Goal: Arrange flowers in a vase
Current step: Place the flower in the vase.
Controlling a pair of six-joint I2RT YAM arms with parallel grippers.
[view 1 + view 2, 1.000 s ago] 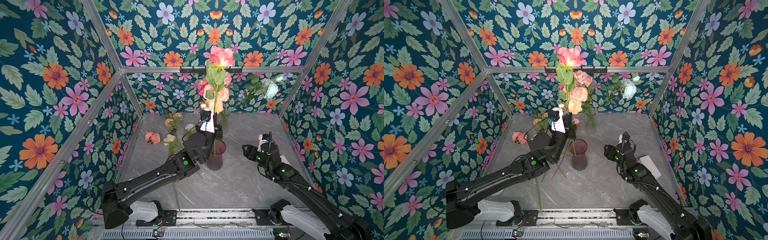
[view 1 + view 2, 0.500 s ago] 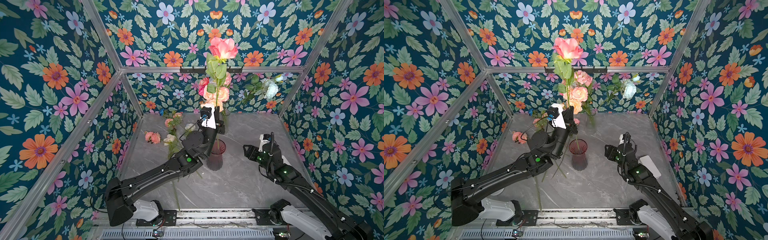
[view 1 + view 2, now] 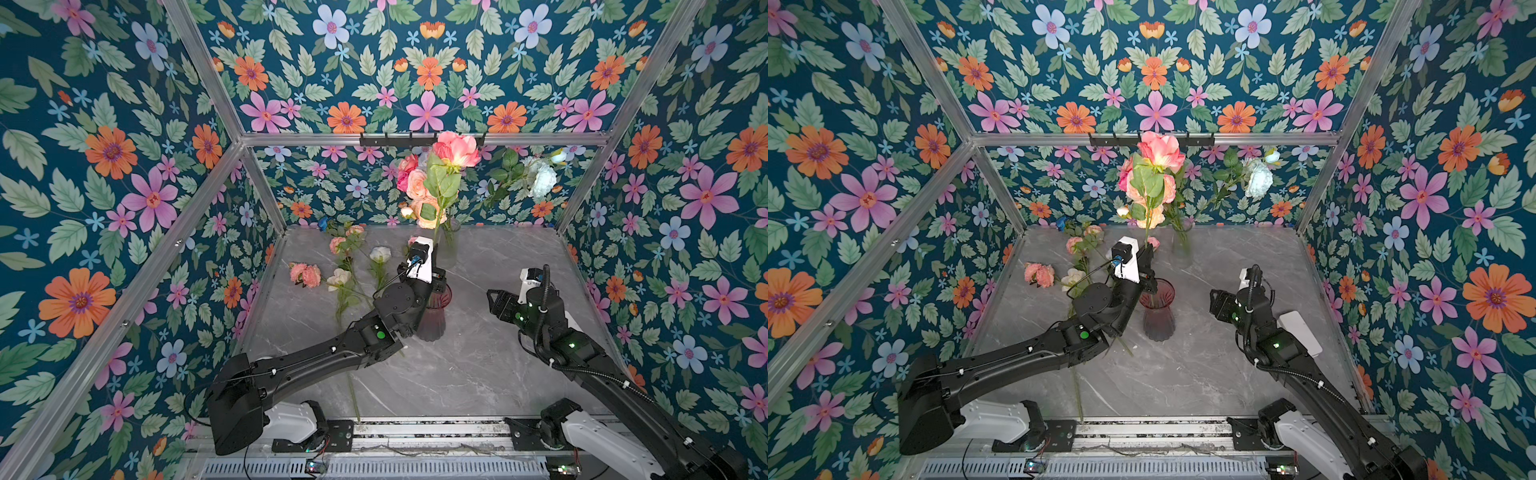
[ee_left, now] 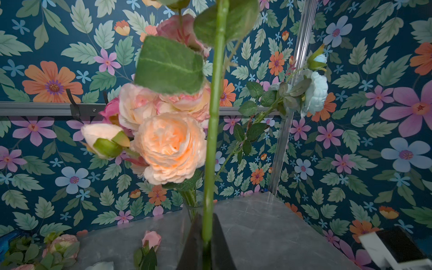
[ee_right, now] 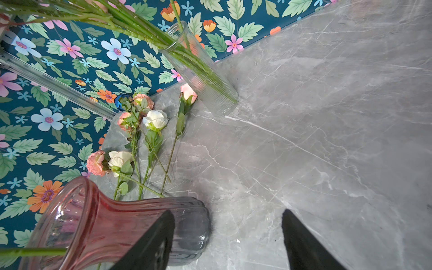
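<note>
Coral rose [image 3: 1160, 150] upright in left hand [image 4: 207, 236]

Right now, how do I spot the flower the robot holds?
On the gray marble table stands a pink glass vase. The left claw above it pinches one stem topped by a big pink bloom; the others lie flat or sit in the clear vase.

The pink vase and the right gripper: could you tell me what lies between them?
Only bare tabletop separates the right gripper from the pink vase, in both top views.

Coral-pink rose [image 3: 1160, 151] upright, stem at mouth of pink vase [image 3: 1158, 320]
</note>
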